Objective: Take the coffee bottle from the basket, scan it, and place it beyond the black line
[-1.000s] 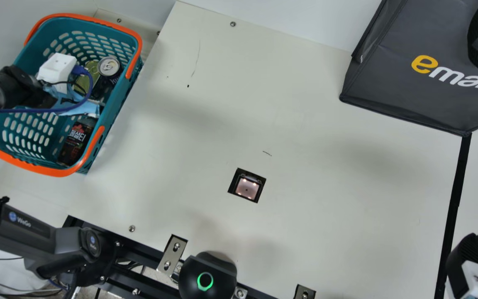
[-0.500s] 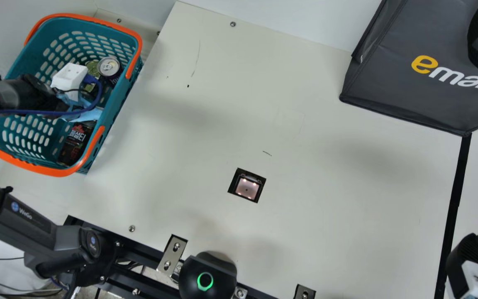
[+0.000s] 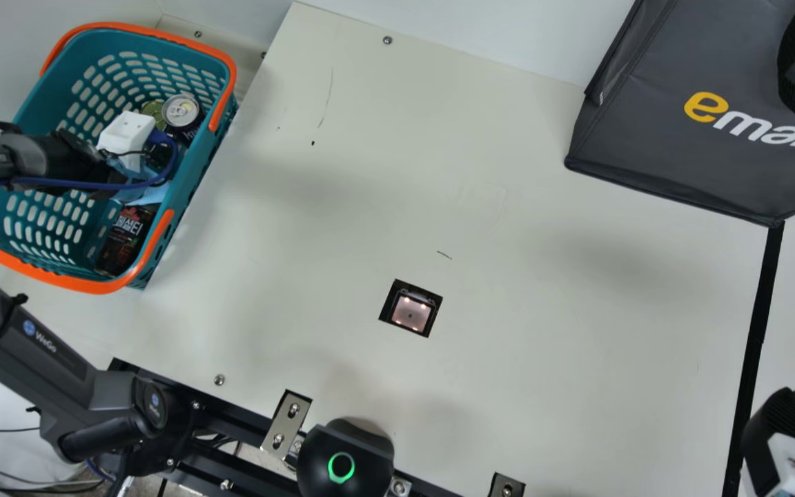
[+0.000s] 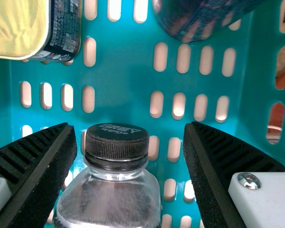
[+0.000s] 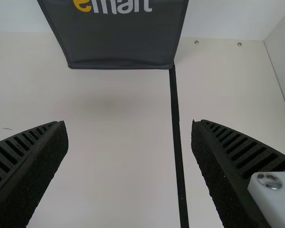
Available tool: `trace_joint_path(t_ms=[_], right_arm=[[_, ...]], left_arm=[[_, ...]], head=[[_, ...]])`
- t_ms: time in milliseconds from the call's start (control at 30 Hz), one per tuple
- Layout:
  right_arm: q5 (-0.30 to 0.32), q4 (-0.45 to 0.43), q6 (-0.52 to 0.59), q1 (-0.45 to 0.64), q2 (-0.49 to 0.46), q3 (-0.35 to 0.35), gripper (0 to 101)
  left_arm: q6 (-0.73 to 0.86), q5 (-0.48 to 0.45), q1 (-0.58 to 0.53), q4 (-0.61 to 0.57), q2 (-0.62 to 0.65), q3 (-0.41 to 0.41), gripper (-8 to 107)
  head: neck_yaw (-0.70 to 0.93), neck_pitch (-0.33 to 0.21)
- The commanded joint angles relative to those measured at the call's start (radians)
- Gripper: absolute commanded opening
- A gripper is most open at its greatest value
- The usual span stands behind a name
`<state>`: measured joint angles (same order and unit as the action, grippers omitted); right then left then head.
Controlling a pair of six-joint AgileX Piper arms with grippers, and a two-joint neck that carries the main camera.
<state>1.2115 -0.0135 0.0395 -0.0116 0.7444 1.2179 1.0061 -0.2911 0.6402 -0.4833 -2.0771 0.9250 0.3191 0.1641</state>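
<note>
The coffee bottle (image 4: 109,199) is in the basket (image 3: 221,110), its black cap (image 4: 117,142) between the fingers of my left hand (image 3: 125,132). Seen from my left wrist, this hand (image 4: 129,124) is well open, with a gap on either side of the cap, and I have hold of nothing. In the main view I see the bottle's dark label low in the basket, near the side facing the middle of the desk (image 3: 542,207), with my hand reaching in over the rim just beside it. A blue cable loops along that hand.

Near the bottle in the same basket are a dark can (image 3: 182,110) with a silver top and a tin (image 4: 19,28) with a gold lid.

Out on the desk, well apart from the basket, a small square scanner window (image 3: 411,314) is lit from within. At the desk's near edge there is a black dome (image 3: 346,462) with a green ring.

The black line (image 3: 756,317) starts from the corner of a dark grey bag (image 3: 646,124). My right hand (image 3: 780,417) hangs by the line's near end, its fingers spread wide, holding nothing.
</note>
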Motion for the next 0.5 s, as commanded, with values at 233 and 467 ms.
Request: trace_joint_path(t_ms=[233, 467], right_arm=[[0.000, 0.000, 0.000, 0.000, 0.000, 0.000, 91], [0.000, 0.000, 0.000, 0.000, 0.000, 0.000, 91]], left_arm=[[0.051, 0.016, 0.010, -0.040, -0.031, 0.015, 90], [0.087, 0.019, 0.015, -0.078, -0.046, 0.029, 43]], head=[[0.002, -0.026], [0.002, -0.026]])
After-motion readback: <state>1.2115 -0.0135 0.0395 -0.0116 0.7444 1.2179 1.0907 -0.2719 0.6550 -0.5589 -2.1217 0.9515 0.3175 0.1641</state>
